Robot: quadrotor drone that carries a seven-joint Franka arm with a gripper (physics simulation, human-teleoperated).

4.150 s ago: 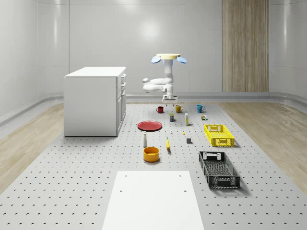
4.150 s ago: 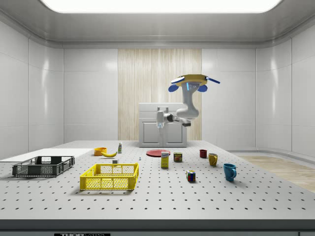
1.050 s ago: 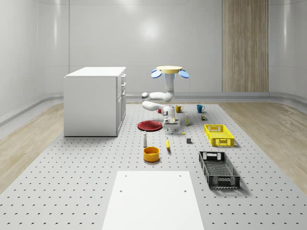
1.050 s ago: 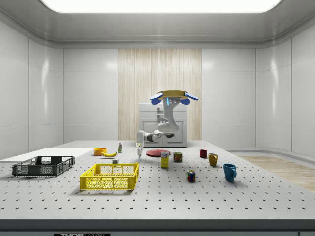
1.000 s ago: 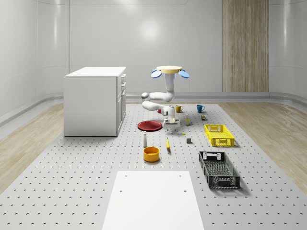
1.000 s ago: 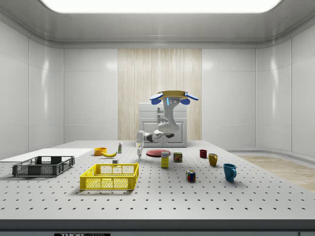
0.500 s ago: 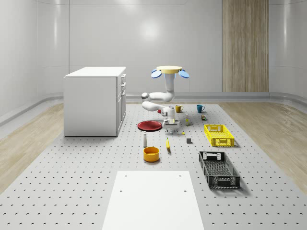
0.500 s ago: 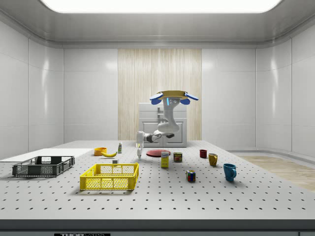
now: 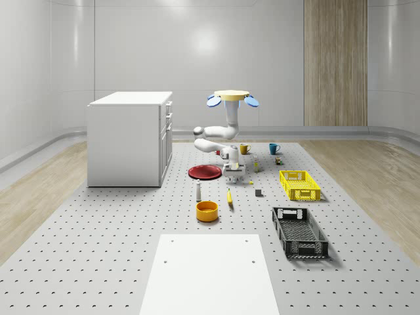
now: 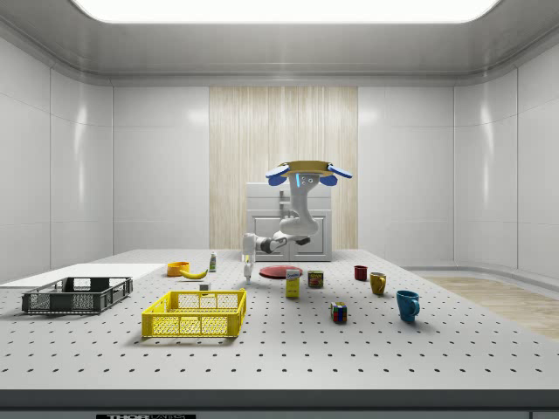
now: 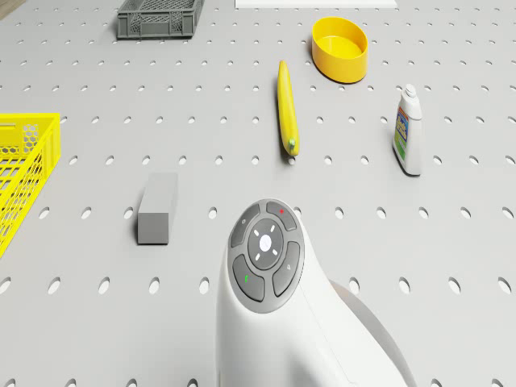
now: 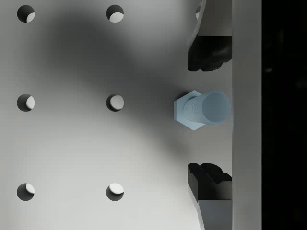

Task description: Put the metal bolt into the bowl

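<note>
The perforated grey counter (image 9: 98, 249) is carrying everything, and the drone (image 9: 230, 97) is hovering over its far half, above and behind the pincer. Its white arm (image 9: 213, 134) is folding down and forward, so that the pincer (image 9: 235, 174) is hanging low, close to the counter top; in the side view the pincer (image 10: 247, 273) is pointing straight down. To one side of the pincer a red plate (image 9: 205, 172) is lying flat, and on the other side a yellow crate (image 9: 299, 184) is sitting, well apart. Further forward from the pincer, the yellow bowl (image 11: 340, 48) is resting on the counter, near the tip of a banana (image 11: 287, 107) and a white bottle (image 11: 407, 131). A grey block (image 11: 157, 206) is lying nearer, off to the side.

In the wrist view the pincer (image 12: 209, 117) is standing wide open, its two dark fingertips (image 12: 208, 50) spread on either side of the bolt (image 12: 202, 109) without touching it. The pale blue bolt is standing head-down on the counter directly between them, its threaded shank pointing up at the camera.
</note>
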